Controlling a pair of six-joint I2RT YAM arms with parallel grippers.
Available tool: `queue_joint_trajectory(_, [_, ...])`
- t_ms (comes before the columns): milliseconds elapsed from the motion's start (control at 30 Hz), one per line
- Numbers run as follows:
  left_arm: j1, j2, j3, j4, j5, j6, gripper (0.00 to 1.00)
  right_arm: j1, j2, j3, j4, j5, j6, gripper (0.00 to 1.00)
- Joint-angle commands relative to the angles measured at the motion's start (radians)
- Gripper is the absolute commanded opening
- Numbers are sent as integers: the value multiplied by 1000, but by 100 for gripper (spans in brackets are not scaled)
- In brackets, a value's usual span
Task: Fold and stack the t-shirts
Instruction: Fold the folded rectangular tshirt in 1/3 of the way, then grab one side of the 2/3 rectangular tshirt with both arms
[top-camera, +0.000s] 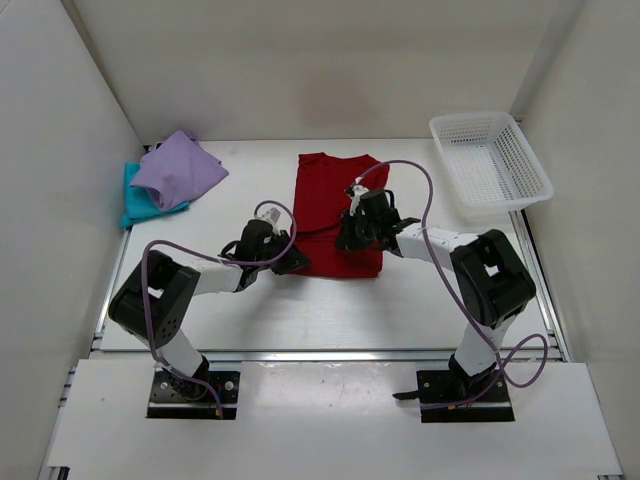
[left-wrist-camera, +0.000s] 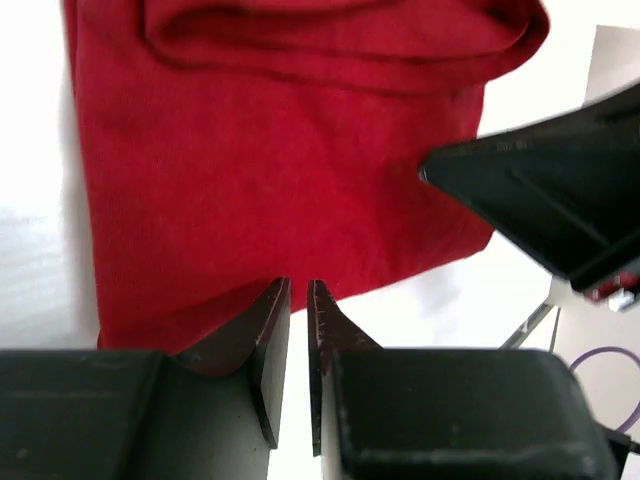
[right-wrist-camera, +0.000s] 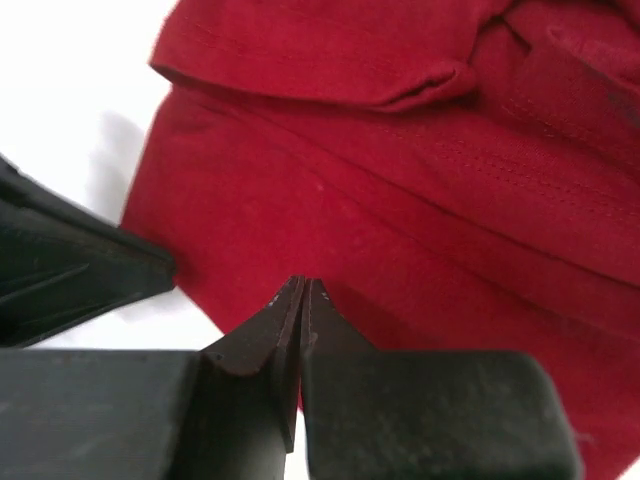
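Note:
A dark red t-shirt (top-camera: 338, 210) lies folded into a long strip in the middle of the table. My left gripper (top-camera: 295, 262) is at its near left corner. Its jaws (left-wrist-camera: 298, 286) stand a narrow slit apart over the hem, with nothing between them. My right gripper (top-camera: 348, 238) is over the shirt's near half, its fingertips (right-wrist-camera: 302, 283) pressed together just above the red cloth (right-wrist-camera: 400, 200), and no cloth shows pinched. A lavender t-shirt (top-camera: 178, 170) lies bunched on a teal t-shirt (top-camera: 135, 205) at the far left.
A white mesh basket (top-camera: 490, 160) stands at the far right corner. White walls close in the table on three sides. The two grippers are close together: the right one (left-wrist-camera: 540, 200) fills the left wrist view's right side.

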Motion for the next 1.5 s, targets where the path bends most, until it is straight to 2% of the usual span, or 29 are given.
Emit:
queue_joint_trajectory(0, [-4,-26,-28,61,-7,-3,24,4,22,25,80,3,0,0])
queue_joint_trajectory(233, [11,-4,-105,105,-6,-8,23,-1,136,45,145,1,43,0])
queue_joint_trajectory(533, [19,-6,-149,82,-39,8,21,-38,190,58,272,119,100,0])
queue_joint_trajectory(633, [31,-16,-171,112,-7,-12,21,-65,242,141,301,164,106,0])
queue_joint_trajectory(767, [2,-78,-157,81,-13,-14,20,-114,293,339,217,222,80,0])
queue_joint_trajectory(933, [-1,-121,-133,69,-45,-6,22,-163,202,369,202,208,89,0])
queue_joint_trajectory(1033, [33,-118,-122,73,-15,-19,22,-159,121,269,202,156,72,1])
queue_joint_trajectory(1133, [59,-119,-119,104,-13,-40,22,-150,-1,62,270,94,98,0])
queue_joint_trajectory(1333, [73,-18,-16,118,-7,-48,22,-146,-195,-314,332,38,173,0])
queue_joint_trajectory(1467, [99,66,3,107,-3,-37,22,-182,-208,-412,375,15,190,0])
